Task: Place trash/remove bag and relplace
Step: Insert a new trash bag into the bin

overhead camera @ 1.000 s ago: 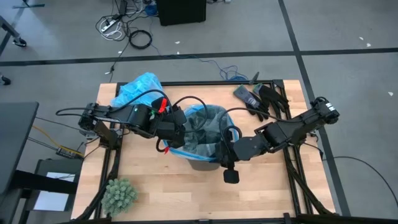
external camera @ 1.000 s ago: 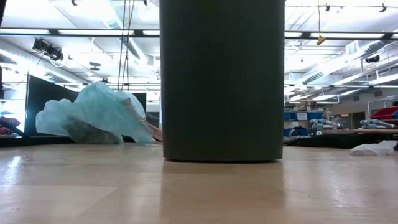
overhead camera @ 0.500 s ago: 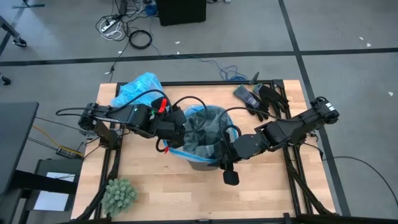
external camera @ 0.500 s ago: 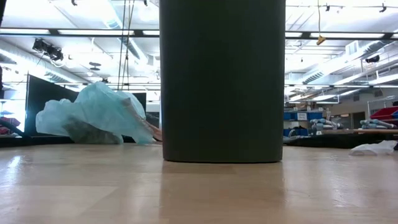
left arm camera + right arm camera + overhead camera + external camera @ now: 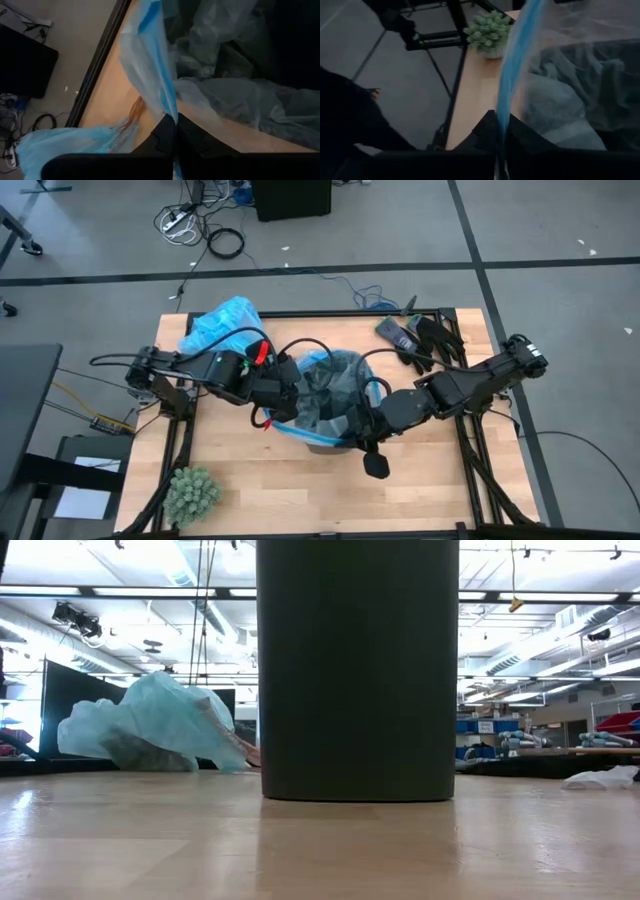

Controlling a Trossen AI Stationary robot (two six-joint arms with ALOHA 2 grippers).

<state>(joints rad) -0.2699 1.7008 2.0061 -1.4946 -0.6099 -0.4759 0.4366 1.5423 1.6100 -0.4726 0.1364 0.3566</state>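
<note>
- A green plant ball (image 5: 191,493) sits at the surface's (image 5: 420,490) near left corner.
- Mid-surface stands the dark bin (image 5: 357,670); the left tool (image 5: 283,412) and right tool (image 5: 362,430) each pinch its pale liner's (image 5: 322,395) blue rim.
- The sky-blue bag (image 5: 218,323) lies crumpled far left.
- Black gloves (image 5: 425,340) lie far right.

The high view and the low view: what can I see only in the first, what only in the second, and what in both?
Only the high view shows the arms: the left gripper and the right gripper, each shut on the blue rim of the pale liner in the bin, plus the green spiky plant ball and black gloves. Only the low view shows the bin's dark outer wall standing on the table, and the room's ceiling beyond. Both show the crumpled sky-blue bag lying on the table behind the bin.
</note>
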